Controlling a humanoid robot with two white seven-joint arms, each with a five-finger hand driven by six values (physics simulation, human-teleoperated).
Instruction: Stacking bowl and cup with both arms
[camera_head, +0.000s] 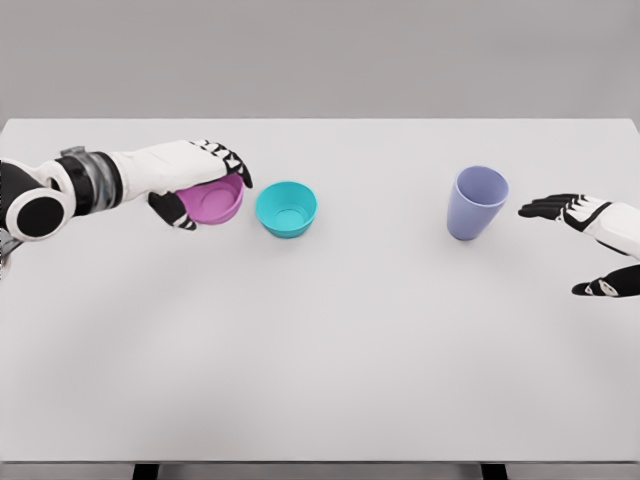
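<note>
I see the left hand (205, 180) clamped around the pink bowl (213, 200) just beside the teal bowl (286, 208), right hand (585, 245) spread near the lavender cup (476, 202) on the desk (330, 350).

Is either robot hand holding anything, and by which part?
The left robot hand grips the pink bowl by its rim. The right robot hand is open, holding nothing.

The left arm comes in from the left edge and lies level across the table (330, 340), forearm and wrist reaching rightward. Its left hand (195, 180) is curled around a pink bowl (215, 203), fingers over the far rim and thumb below the near side. The right hand (590, 245) shows at the table's right edge (forearm cut off), fingers spread, holding nothing, thumb set apart below.
</note>
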